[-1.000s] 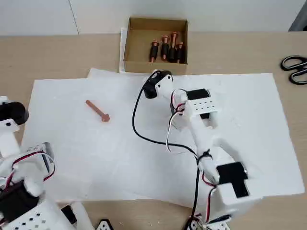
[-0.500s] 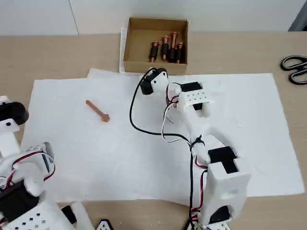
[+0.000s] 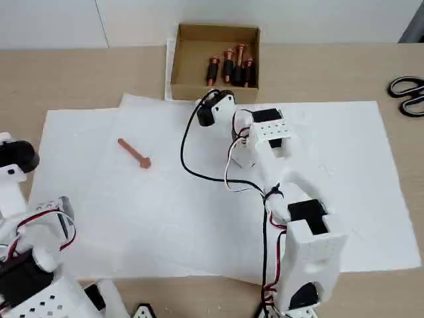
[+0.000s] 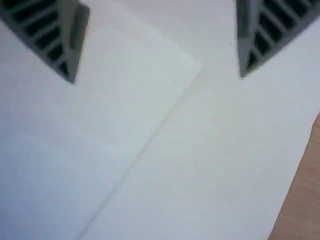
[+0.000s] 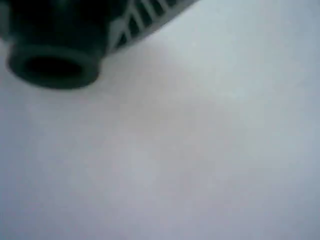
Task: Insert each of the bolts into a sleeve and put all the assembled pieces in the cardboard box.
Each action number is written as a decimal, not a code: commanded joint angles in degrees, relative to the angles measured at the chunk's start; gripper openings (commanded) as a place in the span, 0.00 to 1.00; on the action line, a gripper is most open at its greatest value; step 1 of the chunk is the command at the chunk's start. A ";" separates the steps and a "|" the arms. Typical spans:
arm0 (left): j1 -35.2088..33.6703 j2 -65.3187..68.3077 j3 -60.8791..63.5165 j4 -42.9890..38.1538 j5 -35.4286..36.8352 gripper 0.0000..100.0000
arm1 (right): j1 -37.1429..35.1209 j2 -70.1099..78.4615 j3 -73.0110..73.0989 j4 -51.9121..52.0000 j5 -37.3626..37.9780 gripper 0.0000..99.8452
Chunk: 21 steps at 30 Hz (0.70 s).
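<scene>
**Right arm** [image 3: 285,192]: The base stands at the near edge of the pale wooden worktop [image 3: 79,73]. The arm is stretched low over the white paper sheets [image 3: 165,212] toward the brown cardboard box [image 3: 177,59]. Its wrist end is just short of the box's near wall.

**Right claw** [image 5: 65,25]: It is clenched on a black cylindrical sleeve [image 5: 52,62], held close above the paper. The sleeve's open bore faces the wrist camera. One grey ribbed finger [image 5: 145,15] shows just beside the sleeve.

**Left arm** [image 3: 33,245]: It is folded back at the near left corner of the worktop, well apart from the right arm.

**Left claw** [image 4: 157,72]: It is released, with its two grey ribbed fingers [image 4: 55,40] spread wide. It points down at overlapping paper edges, and paper shows between the fingers. A strip of bare worktop runs along the paper's border.

**Copper-coloured bolt** [image 3: 134,153]: It lies flat on the left part of the paper, well apart from both claws. Its wider head end is turned toward the near side.

**Box contents**: Four assembled pieces [image 3: 230,66], copper bolts seated in black sleeves, lie side by side in the right half of the box. The box sits at the far edge of the paper.

**Other items**: Black-handled scissors [image 3: 407,93] lie at the far right edge of the worktop, off the paper.
</scene>
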 commanded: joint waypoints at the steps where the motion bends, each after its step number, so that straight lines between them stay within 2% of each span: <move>1: 0.18 -0.26 -0.22 -0.62 -0.26 0.20 | 2.07 -0.31 -4.48 5.05 -0.53 0.00; 5: 1.41 0.09 -0.22 -0.62 -1.76 0.20 | 4.18 -0.31 -13.19 12.70 -3.60 0.00; 14: 13.19 1.67 -0.75 -3.96 -10.02 0.20 | 6.37 -0.31 -26.73 27.82 -3.96 0.00; 18: 15.56 13.63 -4.09 -6.59 -10.02 0.20 | 7.78 -0.31 -27.52 31.25 -4.04 0.00; 21: 16.09 26.64 -10.59 -8.18 -7.21 0.20 | 8.75 -0.31 -27.52 32.66 -4.31 0.00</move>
